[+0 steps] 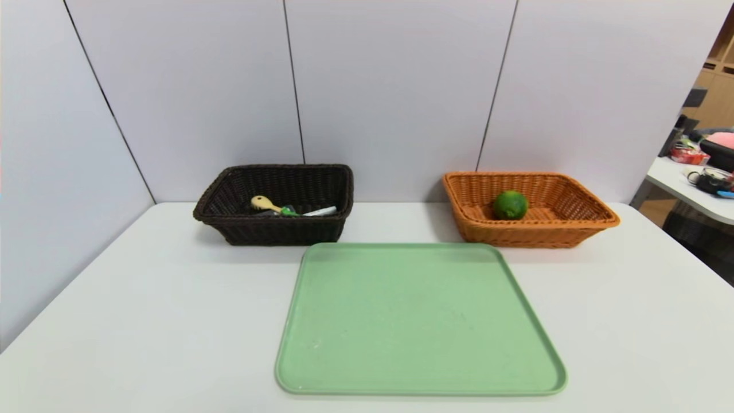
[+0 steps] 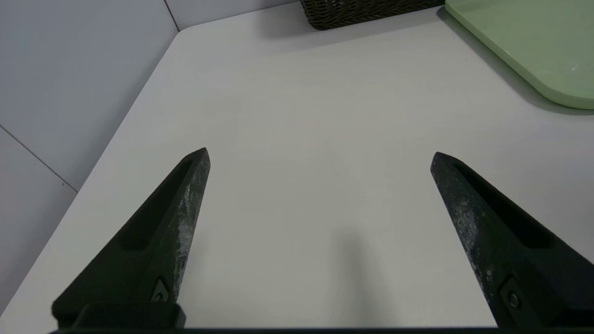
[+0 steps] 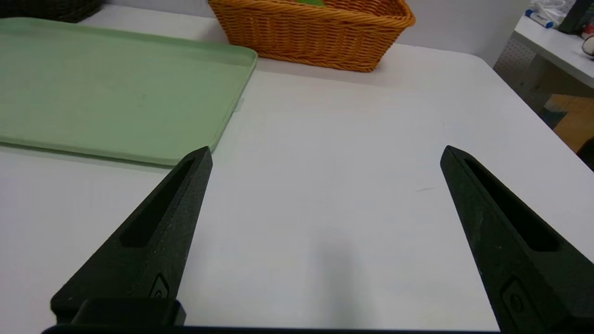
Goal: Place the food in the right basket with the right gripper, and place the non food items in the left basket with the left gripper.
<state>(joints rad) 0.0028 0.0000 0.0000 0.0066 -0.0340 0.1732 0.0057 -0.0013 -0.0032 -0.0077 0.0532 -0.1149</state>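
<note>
- The lime point(image 1: 510, 205) sits in the orange basket point(image 1: 573, 232); the pasta spoon point(image 1: 268, 205), marker point(image 1: 321, 211) and, apparently, the dark case lie in the dark basket point(image 1: 229, 226).
- Left gripper point(image 2: 320, 157) and right gripper point(image 3: 325, 155) hover spread wide, empty.
- Remaining risk: a stray reach nudges the green tray point(image 1: 321, 367).

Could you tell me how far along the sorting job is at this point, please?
It looks finished. The lime sits in the orange basket; the pasta spoon and marker lie in the dark basket. The green tray is bare. The left end effector and right end effector are open, holding nothing. Nothing visible remains.
</note>
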